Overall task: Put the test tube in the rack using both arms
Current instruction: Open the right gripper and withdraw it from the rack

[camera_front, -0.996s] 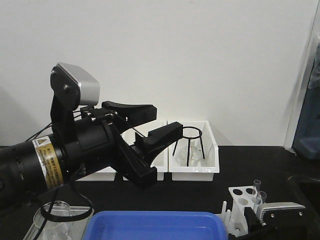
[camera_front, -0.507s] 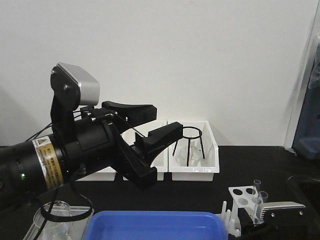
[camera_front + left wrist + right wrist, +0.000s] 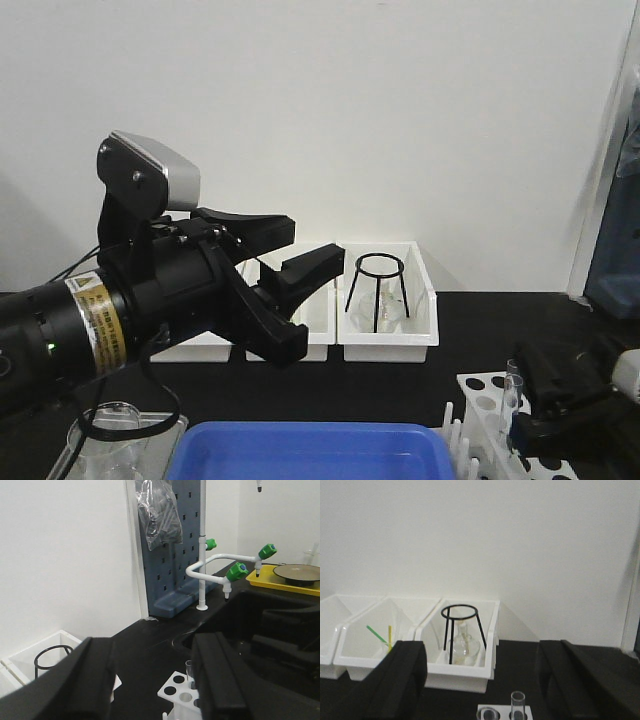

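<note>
Test tube stood in the rack, right gripper spread just beside the rack, left gripper spread well apart from it. Release seemed done; next, the right gripper should back away without nudging the tube.

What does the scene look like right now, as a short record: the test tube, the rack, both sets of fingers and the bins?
test tube: upright in a hole of the rack
rack: white, on the black counter
left fingers: open, empty, raised in front of the bins
right fingers: open, raised to the right of the tube, not touching it
rightmost bin: holds a black ring tripod and a glass flask
blue tray: at the front edge
</note>
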You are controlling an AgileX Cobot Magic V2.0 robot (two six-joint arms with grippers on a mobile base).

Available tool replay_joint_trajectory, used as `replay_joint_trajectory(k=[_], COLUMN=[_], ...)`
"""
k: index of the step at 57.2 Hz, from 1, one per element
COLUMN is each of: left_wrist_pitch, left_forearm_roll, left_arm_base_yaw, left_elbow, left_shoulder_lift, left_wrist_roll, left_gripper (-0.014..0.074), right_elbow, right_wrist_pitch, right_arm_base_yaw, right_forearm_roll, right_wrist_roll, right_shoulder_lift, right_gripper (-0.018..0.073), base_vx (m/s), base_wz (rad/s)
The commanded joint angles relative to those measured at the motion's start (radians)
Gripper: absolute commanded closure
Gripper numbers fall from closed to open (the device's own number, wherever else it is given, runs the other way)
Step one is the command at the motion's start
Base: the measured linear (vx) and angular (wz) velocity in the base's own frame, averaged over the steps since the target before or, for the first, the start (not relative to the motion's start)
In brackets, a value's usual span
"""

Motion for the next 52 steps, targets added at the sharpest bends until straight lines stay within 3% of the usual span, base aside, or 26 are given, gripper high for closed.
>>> replay_joint_trajectory(k=[1, 7, 15, 27, 33, 52], left_wrist_pitch=[-0.033, -0.039, -0.052, -0.102, -0.119, -0.095], left_forearm_roll=[-0.035, -0.035, -0.035, -0.035, -0.037, -0.037], left_arm_base_yaw=[0.000, 0.000, 0.000, 0.000, 0.000, 0.000], left_elbow=[-0.016, 0.013, 0.088, 0.236, 0.270, 0.271], left_shoulder_lift=[-0.034, -0.035, -0.057, -0.145, -0.165, -0.163], left_wrist_roll=[-0.003, -0.003, -0.005, -0.004, -0.004, -0.003], left_gripper=[0.0227, 0.0371, 0.0606, 0.0605, 0.0605, 0.0603], right_elbow=[-0.024, -0.024, -0.024, -0.024, -0.024, -0.024], right_wrist_pitch=[0.005, 0.090, 0.222, 0.447, 0.477, 0.476], right_arm_base_yaw=[-0.003, -0.003, -0.003, -0.003, -0.003, -0.003], right_forearm_roll=[-0.015, -0.005, 0.078, 0.281, 0.302, 0.302], right_wrist_roll=[-0.056, -0.078, -0.167, -0.434, -0.518, -0.525], right_shoulder_lift=[-0.118, -0.233, -0.386, -0.565, -0.586, -0.586], right_gripper=[0.0099, 0.0249, 0.0566, 0.0571, 0.0571, 0.0570], base_vx=[0.00, 0.00, 0.00, 0.00, 0.00, 0.00], base_wz=[0.00, 0.00, 0.00, 0.00, 0.00, 0.00])
